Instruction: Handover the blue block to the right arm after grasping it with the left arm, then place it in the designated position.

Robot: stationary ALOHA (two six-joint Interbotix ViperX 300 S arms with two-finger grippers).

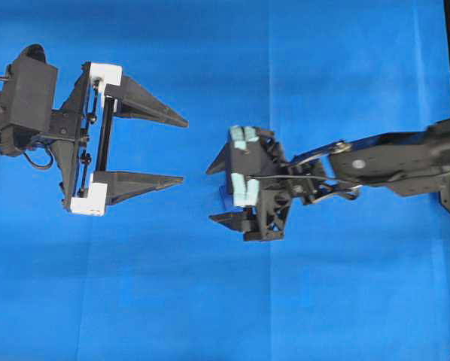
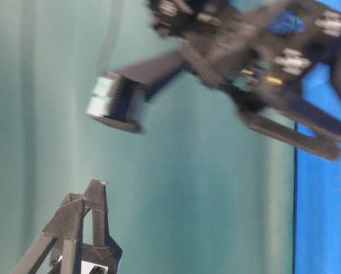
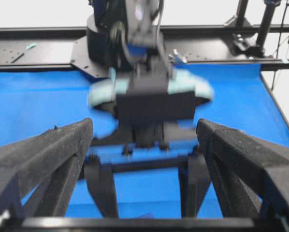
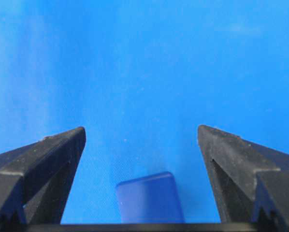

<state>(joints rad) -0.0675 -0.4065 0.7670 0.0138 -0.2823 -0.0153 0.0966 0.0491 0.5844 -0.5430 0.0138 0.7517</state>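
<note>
I see R end effector (image 4: pixel 141 137) w/ fingers spread, released; small dark navy-blue cube (image 4: pixel 149 198) lies on blue cloth worktop (image 4: pixel 144 58) btwn them. L end effector (image 1: pixel 178 149) wide open, empty.

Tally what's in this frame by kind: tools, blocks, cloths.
Tools: 2 (left tool, right tool, both open and empty)
Blue block: 1, on the cloth between the right tool's fingers
Blue cloth: 1
Total: 4

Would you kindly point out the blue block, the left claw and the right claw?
blue block (image 4: pixel 148 197): right wrist view, top face.
left claw (image 1: pixel 184 150): overhead view, between fingertips.
right claw (image 1: pixel 210 194): overhead view, between fingertips.
</note>
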